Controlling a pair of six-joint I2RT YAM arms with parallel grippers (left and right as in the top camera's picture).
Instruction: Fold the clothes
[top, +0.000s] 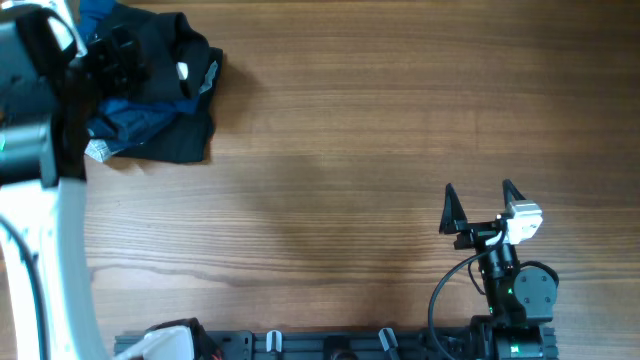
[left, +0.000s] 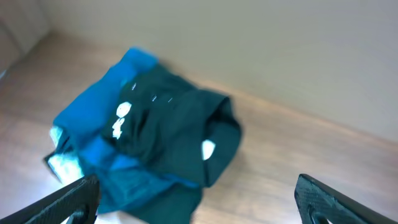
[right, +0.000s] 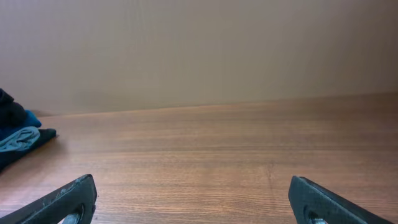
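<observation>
The clothes lie in a crumpled pile (top: 165, 95) at the table's far left. A black shirt (left: 174, 124) with small white marks lies on top, and a blue garment (left: 87, 130) is under it. My left gripper (top: 122, 55) hovers over the pile's left part. In the left wrist view it (left: 199, 208) is open and empty, above the pile's near edge. My right gripper (top: 480, 195) is open and empty near the front right, far from the pile. In the right wrist view (right: 199, 199) the pile's edge (right: 15, 140) shows at the far left.
The wooden table (top: 380, 120) stretches bare between the pile and the right arm. A white label or light fabric (top: 98, 150) pokes out at the pile's lower left. A black rail (top: 330, 345) with clamps runs along the front edge.
</observation>
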